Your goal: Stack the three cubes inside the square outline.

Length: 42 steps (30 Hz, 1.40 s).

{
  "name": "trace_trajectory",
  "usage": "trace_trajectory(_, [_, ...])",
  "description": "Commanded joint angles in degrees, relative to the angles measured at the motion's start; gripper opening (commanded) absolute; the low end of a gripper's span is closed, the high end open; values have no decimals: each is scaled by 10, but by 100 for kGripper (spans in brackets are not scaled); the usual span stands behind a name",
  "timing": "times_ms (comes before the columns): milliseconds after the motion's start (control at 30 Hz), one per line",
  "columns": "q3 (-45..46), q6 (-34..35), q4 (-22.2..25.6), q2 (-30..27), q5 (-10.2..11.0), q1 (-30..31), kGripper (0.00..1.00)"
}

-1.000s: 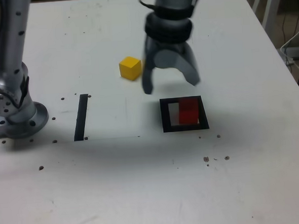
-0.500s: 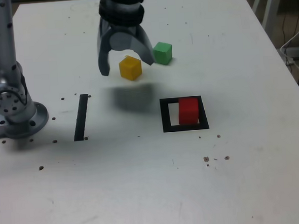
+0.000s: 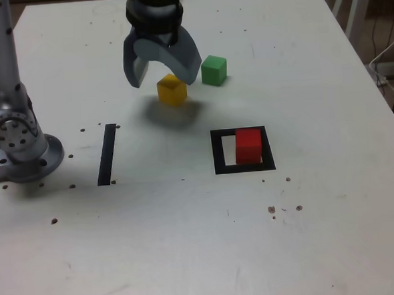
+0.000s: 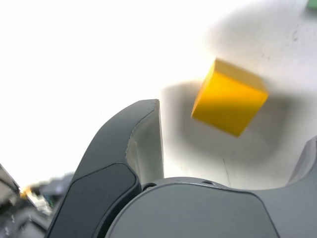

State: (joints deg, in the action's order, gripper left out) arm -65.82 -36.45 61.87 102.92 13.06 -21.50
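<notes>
- My tool [image 3: 162, 74], a grey two-fingered claw, hangs in the upper middle of the exterior view with its jaws spread wide and nothing between them.
- The small matte yellow cube [image 3: 172, 89] sits on the white table [image 3: 189, 241] just below my tool's fingertips; from this view I cannot tell whether either finger touches it.
- In the wrist view the yellow cube [image 4: 229, 97] lies in the gap between my two fingers [image 4: 143, 144], with its shadow on the table around it, and it is clear of the one finger shown in full.
- The small matte green cube [image 3: 214, 70] stands just to the exterior view's right of my tool, close to the yellow cube but apart from it.
- The small matte red cube [image 3: 248, 146] rests inside the thick black square outline [image 3: 217, 153] at the centre right of the exterior view, pushed toward the outline's right side, so white shows on its left.
- A straight black strip [image 3: 107, 154] lies on the table at centre left, near my arm's round grey base [image 3: 23, 155].
</notes>
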Motion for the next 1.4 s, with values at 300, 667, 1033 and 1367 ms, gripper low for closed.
trace_trajectory(300, [23, -34, -28, 3, 24, -10, 98])
trace_trajectory(667, [21, -27, -39, 39, 22, 1, 88])
trace_trajectory(1033, [22, -1, -62, 59, 20, 16, 35])
trace_trajectory(1367, [19, -1, -63, 63, 17, 18, 28])
